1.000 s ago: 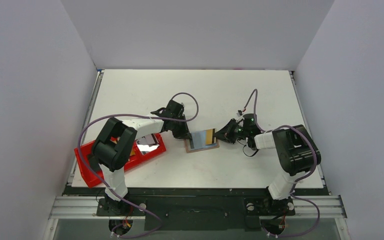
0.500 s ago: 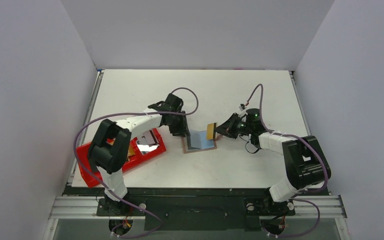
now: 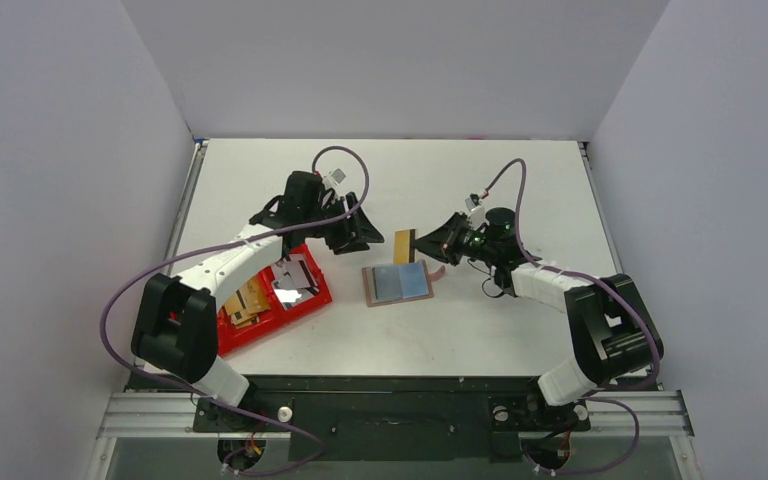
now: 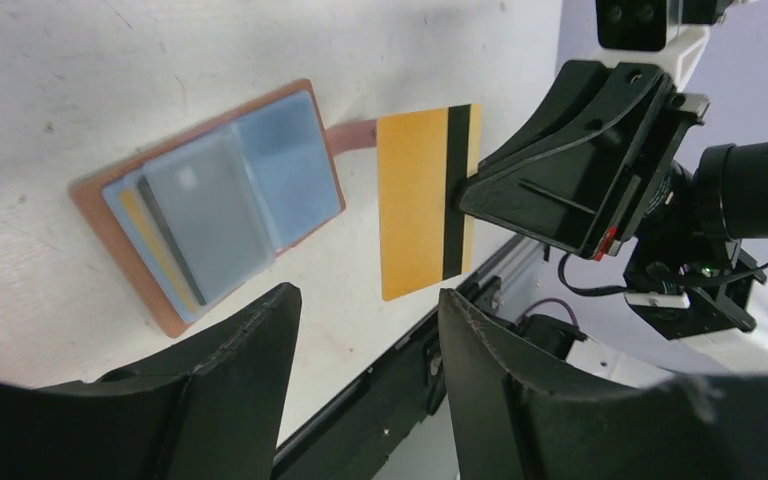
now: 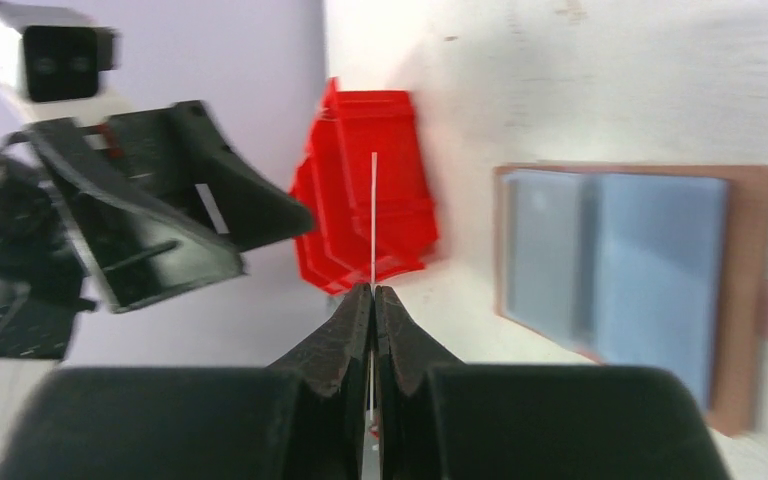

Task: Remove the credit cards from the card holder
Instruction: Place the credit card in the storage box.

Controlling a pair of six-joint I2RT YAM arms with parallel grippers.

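Note:
The card holder (image 3: 398,284) lies open and flat on the table, tan outside and pale blue-grey inside. In the left wrist view the card holder (image 4: 210,205) still has a grey card (image 4: 205,215) and a yellow edge tucked in its pockets. My right gripper (image 3: 422,243) is shut on a yellow credit card with a black stripe (image 3: 405,245), held in the air over the far edge of the holder. The right wrist view shows that card edge-on (image 5: 372,220) between the shut fingers. My left gripper (image 3: 363,237) hovers open and empty to the left of the yellow card (image 4: 425,200).
A red tray (image 3: 322,297) sits left of the holder under my left forearm, with several cards (image 3: 295,278) lying in it. In the right wrist view the tray (image 5: 370,190) stands beyond the held card. White walls close in the table on three sides.
My right gripper has lifted the yellow card out of the holder, up and to the left. My left gripper has let go of the holder, opened and moved up; the holder now lies flat.

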